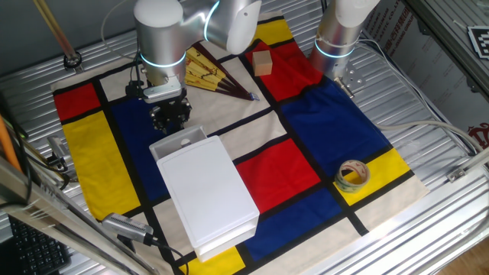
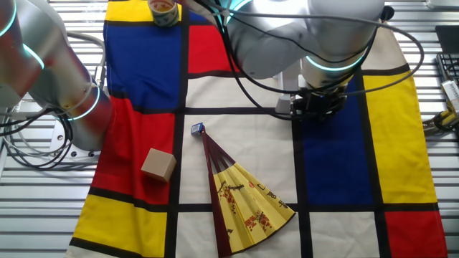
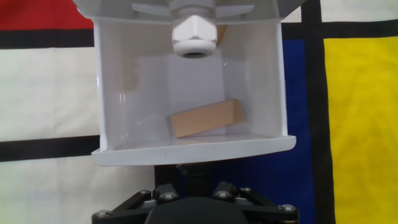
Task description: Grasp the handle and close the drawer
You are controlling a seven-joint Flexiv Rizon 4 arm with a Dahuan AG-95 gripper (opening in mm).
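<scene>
The white flat box lies mid-cloth with its drawer pulled partly out toward the gripper. The hand view looks down into the open drawer, where a tan wooden block lies. My black gripper stands right at the drawer's front rim. In the hand view the gripper has its fingers drawn close together just under that rim. The handle is hidden beneath the rim and fingers. In the other fixed view only the gripper shows; the arm hides the box.
A tan wooden cube and a folding fan lie behind the gripper. A tape roll sits at the right front. A second arm stands at the back right. A white hex fitting hangs over the drawer's far end.
</scene>
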